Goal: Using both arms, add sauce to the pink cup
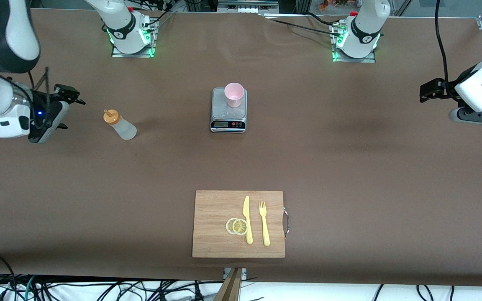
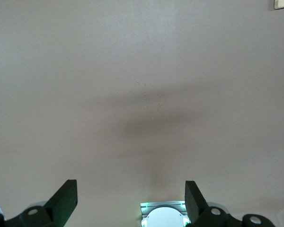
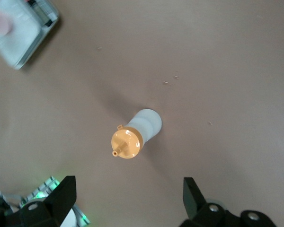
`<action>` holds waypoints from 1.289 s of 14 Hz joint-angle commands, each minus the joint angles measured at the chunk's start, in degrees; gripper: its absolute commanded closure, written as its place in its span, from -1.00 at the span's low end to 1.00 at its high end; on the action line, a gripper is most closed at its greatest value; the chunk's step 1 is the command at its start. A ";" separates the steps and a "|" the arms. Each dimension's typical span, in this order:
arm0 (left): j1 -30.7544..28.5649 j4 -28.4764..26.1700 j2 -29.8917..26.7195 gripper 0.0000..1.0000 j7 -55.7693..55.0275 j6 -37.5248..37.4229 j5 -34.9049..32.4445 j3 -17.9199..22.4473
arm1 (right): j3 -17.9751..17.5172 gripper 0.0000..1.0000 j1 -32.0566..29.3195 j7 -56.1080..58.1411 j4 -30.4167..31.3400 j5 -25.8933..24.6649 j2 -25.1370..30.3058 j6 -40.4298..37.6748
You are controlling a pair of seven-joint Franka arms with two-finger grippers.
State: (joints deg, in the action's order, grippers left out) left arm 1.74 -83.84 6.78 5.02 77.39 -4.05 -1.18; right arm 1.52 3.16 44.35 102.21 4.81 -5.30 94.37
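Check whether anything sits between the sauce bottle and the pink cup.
Nothing visible does. The bottle stands on bare table toward the right arm's end, and the cup sits on the scale. The board lies nearer the camera, off that path. The right pincer is high above the table, open.

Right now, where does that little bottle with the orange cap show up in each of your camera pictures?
Front view: the sauce bottle stands on the table toward the right arm's end, beside the scale that carries the pink cup.
Left wrist view: not in it, only bare table.
Right wrist view: the bottle sits near the middle, seen from above.
Shared landmark: the scale, also at a corner of the right wrist view.
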 commanded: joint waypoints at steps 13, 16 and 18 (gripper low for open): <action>-0.51 2.10 0.96 -1.00 0.96 -1.19 2.99 -0.14 | 7.52 -1.00 6.25 -41.89 -5.52 -5.69 8.29 -3.30; -0.42 2.10 0.96 -1.00 0.96 -1.19 2.99 -0.14 | 8.06 -1.00 4.31 -42.06 -9.82 -5.60 8.21 -6.21; -0.42 2.10 0.96 -1.00 0.87 -1.19 2.91 -0.14 | 8.06 -1.00 3.61 -42.50 -12.47 -5.86 7.68 -8.06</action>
State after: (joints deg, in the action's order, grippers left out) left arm 1.72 -83.83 6.81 5.02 77.39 -1.94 -1.19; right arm 9.80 7.33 3.41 93.00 -0.40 2.96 88.93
